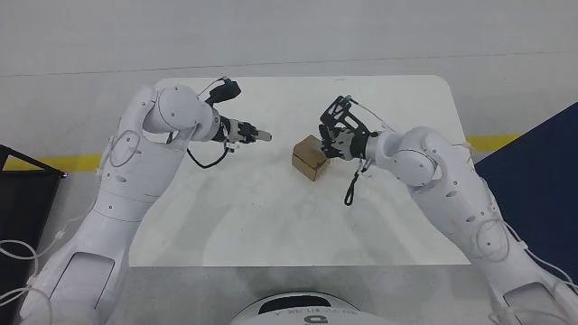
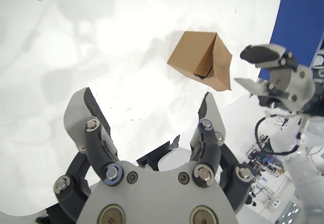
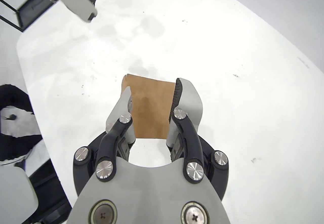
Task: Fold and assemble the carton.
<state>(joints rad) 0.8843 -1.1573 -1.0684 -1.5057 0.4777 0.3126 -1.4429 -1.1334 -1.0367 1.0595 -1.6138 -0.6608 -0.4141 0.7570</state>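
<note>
Top view: the carton [image 1: 310, 156] is sitting near the middle of the white bench [image 1: 271, 226]. The left gripper [image 1: 262, 134] is hanging near it on one side and the right gripper [image 1: 330, 137] just beside it on the other. Left wrist view: the left gripper [image 2: 149, 98] is standing spread wide, holding nothing. The carton [image 2: 200, 63] is lying ahead of it on the bench [image 2: 101, 32], one end flap gaping over a dark slit. The right gripper [image 2: 253, 68], fingers parted, is hovering just beside that flap without touching it. Right wrist view: the right gripper [image 3: 153, 88] is showing its fingers apart, with the carton [image 3: 149, 108] lying beyond them on the bench [image 3: 202, 32]. Risk, my judgement: the carton is looking light and nothing is bracing it, so a one-sided push on the flap is likely to slide or tip it rather than crease it. A pinch on the loose flap alone could tear it. Room: bare bench is lying all round, its edges well apart from the carton. The tight spot is the space between the two grippers, where both closing in together could collide.
</note>
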